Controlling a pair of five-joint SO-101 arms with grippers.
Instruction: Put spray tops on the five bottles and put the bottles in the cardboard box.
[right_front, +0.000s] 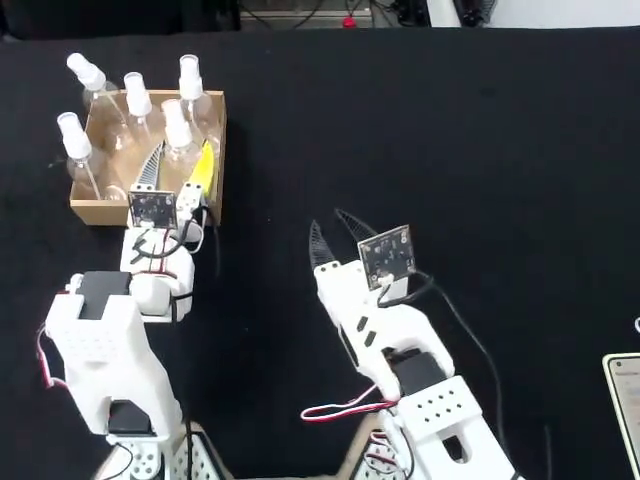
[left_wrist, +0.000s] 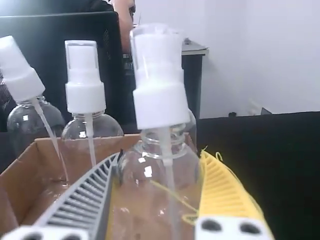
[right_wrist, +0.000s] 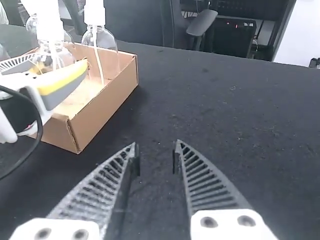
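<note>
The cardboard box (right_front: 214, 150) stands at the far left of the black table, with several clear bottles wearing white spray tops (right_front: 137, 96) upright in it. My left gripper (right_front: 177, 168) is at the box's near side, shut on the nearest bottle (left_wrist: 155, 190) inside the box; its grey finger (left_wrist: 80, 200) and yellow finger (left_wrist: 225, 192) press the bottle's sides, and its spray top (left_wrist: 157, 85) is on. My right gripper (right_wrist: 155, 152) hovers open over bare table near the middle (right_front: 335, 235), holding nothing. From there the box (right_wrist: 100, 115) lies off to one side.
A white flat object (right_front: 625, 395) lies at the table's right edge. Cables and a red item (right_front: 348, 20) sit beyond the far edge. Black tabletop (right_front: 450, 150) stretches to the right of the box.
</note>
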